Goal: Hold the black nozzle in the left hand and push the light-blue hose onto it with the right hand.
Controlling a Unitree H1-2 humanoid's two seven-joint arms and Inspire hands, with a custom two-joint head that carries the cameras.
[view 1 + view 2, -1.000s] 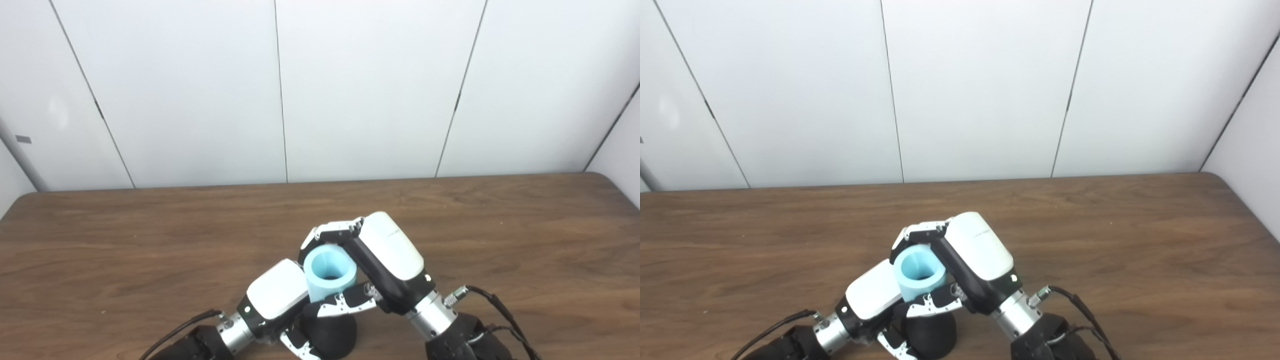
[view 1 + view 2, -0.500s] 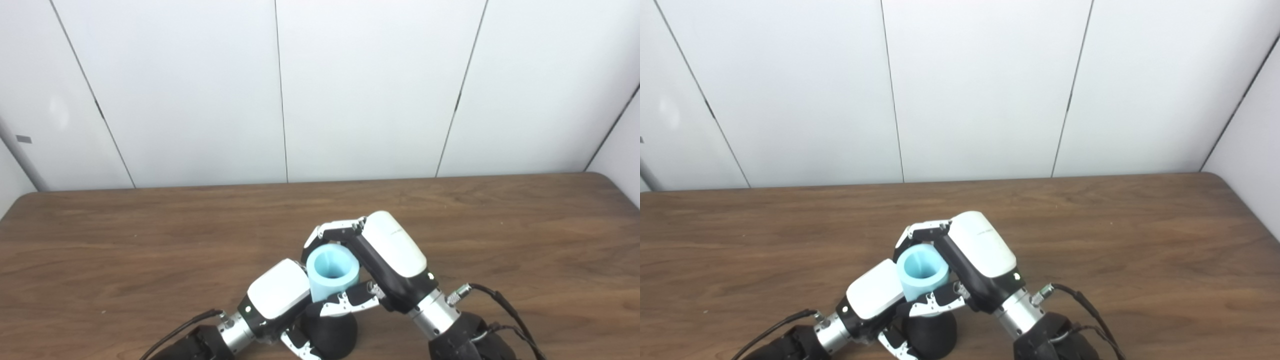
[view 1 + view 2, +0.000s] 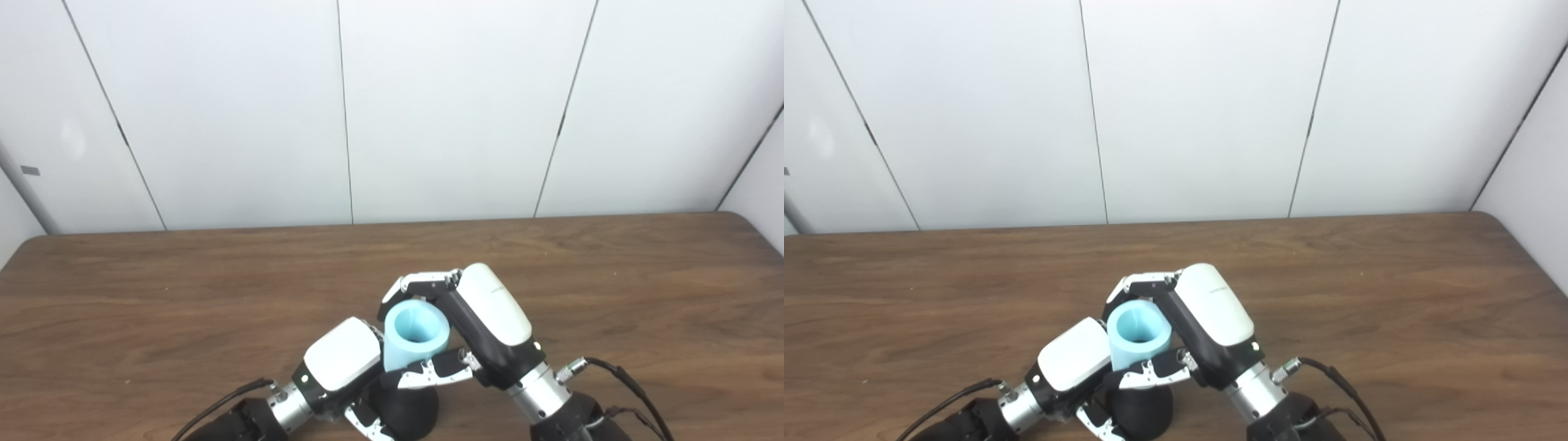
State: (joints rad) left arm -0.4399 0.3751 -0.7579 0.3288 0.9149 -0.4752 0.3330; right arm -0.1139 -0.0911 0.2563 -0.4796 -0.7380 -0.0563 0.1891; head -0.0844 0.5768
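Hose (image 3: 415,334) within right hand (image 3: 484,321) fingers

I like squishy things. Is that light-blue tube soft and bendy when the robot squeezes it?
Probably fairly stiff: the light-blue hose keeps a round open mouth inside the right hand. Its thick wall suggests little flopping. On its side, it would likely roll.

Light is bright and even, with soft sheen along the far edge of the tabletop (image 3: 184,288). Shadows are faint. Both views are sharp, with mild bending at the corners.
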